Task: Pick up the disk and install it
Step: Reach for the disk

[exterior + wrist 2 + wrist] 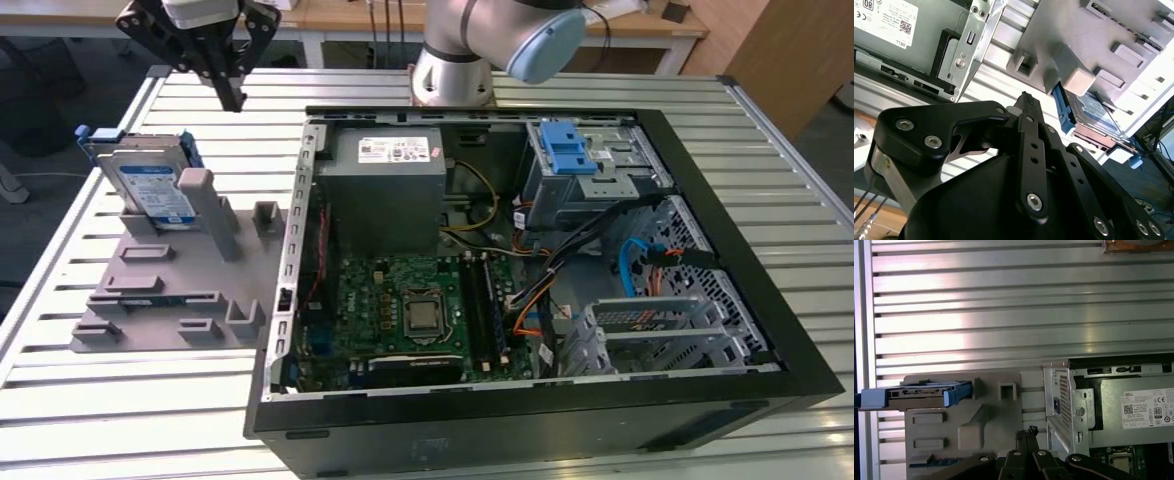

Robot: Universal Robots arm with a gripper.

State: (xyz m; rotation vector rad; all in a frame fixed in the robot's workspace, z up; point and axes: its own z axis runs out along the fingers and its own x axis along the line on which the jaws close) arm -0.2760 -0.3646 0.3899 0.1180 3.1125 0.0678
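Slatted aluminium table (80, 400), ribbed and shiny, carried the whole setup; wooden desks behind it were cut off at the top edge of the exterior view. Black PC case (534, 430) lay open on its side, centre to right of frame, with sheet-metal walls. Inside it:
- green motherboard (400, 310), low centre
- boxy grey power supply (387, 190) with a white sticker, above the board
- blue plastic latch (567, 150) on the drive cage, upper right
- a tangle of cables that hid part of the cage area

Matte grey plastic tray (160, 300) with upright slots sat at the exterior view's left, just beside the case.

Disk (147, 185) stood on edge in the tray's far slot, upper left of frame. It was a flat silver rectangle with a blue-and-white label and a blue bracket round the edges, lower corner hidden by a tray post. First wrist view had it edge-on (924, 392), one end cropped. Second wrist view had it half behind a tray block (1094, 112).

Gripper (235, 98) hung over bare slats at the upper left, beyond the disk and apart from it. Its black linkage fingers were pinched together with nothing between them, and both wrist views showed the same (1026, 102) (1028, 432). Gripper body was cut off by the frame top
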